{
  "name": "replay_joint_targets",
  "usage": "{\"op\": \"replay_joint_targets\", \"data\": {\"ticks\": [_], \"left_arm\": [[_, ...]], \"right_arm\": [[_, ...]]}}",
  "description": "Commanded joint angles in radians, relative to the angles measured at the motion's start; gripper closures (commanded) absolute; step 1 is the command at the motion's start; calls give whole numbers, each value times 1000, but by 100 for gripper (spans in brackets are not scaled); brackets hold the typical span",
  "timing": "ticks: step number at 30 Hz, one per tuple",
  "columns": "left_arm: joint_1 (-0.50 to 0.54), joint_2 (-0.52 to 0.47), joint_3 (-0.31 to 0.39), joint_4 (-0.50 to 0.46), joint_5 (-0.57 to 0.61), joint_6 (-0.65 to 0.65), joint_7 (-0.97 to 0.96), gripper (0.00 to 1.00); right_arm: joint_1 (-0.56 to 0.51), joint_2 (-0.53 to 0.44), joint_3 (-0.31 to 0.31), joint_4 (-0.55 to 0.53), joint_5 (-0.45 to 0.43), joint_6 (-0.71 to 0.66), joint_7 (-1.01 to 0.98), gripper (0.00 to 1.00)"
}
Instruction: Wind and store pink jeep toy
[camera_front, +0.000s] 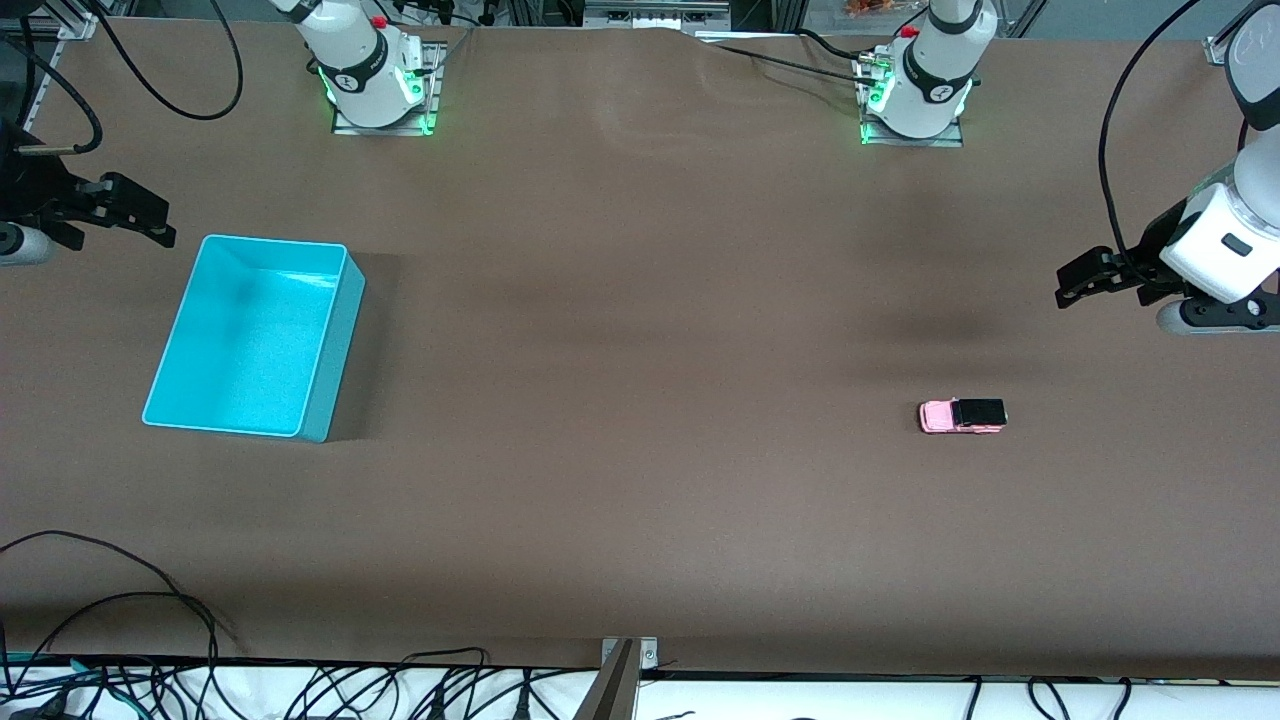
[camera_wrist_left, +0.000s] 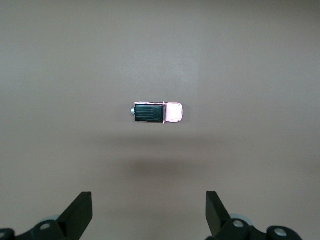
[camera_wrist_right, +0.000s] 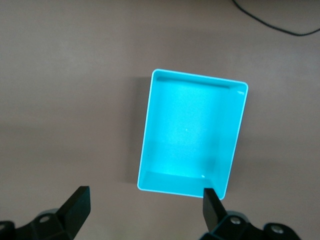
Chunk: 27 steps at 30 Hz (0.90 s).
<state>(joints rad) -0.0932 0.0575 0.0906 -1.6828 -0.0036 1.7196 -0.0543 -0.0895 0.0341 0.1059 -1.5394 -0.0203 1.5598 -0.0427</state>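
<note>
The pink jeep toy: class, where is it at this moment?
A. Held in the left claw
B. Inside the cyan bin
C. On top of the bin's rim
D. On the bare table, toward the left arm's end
D. The pink jeep toy sits on its wheels on the brown table, apart from the empty cyan bin and from both open claws.
</note>
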Motion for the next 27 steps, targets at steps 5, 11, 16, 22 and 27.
{"op": "replay_joint_targets", "data": {"ticks": [5, 11, 16, 22, 27], "left_arm": [[1, -13, 3, -5, 14, 5, 7, 0], [3, -11, 3, -5, 14, 3, 7, 0], [4, -11, 3, -5, 14, 3, 7, 0], [4, -11, 3, -5, 14, 3, 7, 0], [4, -11, 3, -5, 13, 3, 7, 0]], "right_arm": [[-6, -3, -20, 15, 31, 16, 17, 0], [-6, -3, -40, 15, 34, 8, 17, 0], [-4, -3, -35, 15, 31, 8, 14, 0], [8, -3, -11, 13, 31, -3, 12, 0], [10, -2, 20, 8, 31, -62, 14, 0]]}}
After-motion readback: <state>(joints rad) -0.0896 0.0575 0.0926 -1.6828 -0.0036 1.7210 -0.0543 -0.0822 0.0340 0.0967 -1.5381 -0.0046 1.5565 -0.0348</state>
